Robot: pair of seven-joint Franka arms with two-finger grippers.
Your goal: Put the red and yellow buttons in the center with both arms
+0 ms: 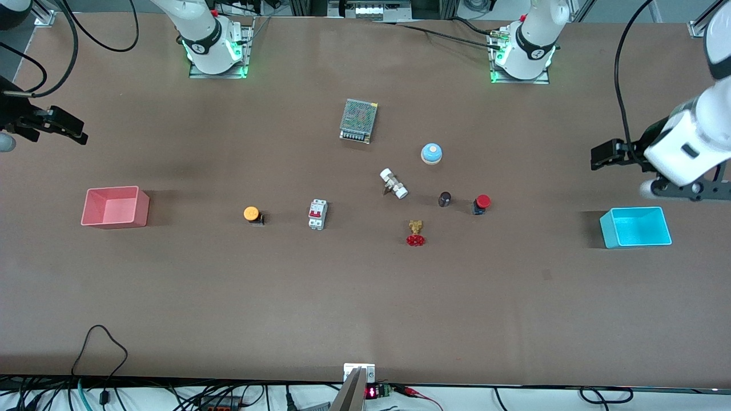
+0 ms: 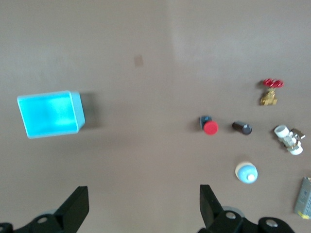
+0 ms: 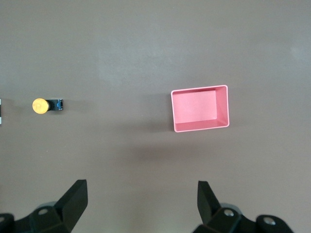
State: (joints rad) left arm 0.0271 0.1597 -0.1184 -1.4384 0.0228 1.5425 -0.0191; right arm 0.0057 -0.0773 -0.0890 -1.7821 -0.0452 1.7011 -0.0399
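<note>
The red button lies on its side toward the left arm's end of the table and also shows in the left wrist view. The yellow button lies on its side toward the right arm's end and also shows in the right wrist view. The bare brown centre of the table holds neither. My left gripper is open and empty, up over the table beside the blue bin; its wrist view shows it wide open. My right gripper is open and empty, up over the table near the pink bin; its wrist view shows it wide open.
Between the buttons lie a white circuit breaker, a white fitting, a brass valve with a red handwheel and a dark cylinder. A light-blue dome and a metal power supply sit nearer the bases.
</note>
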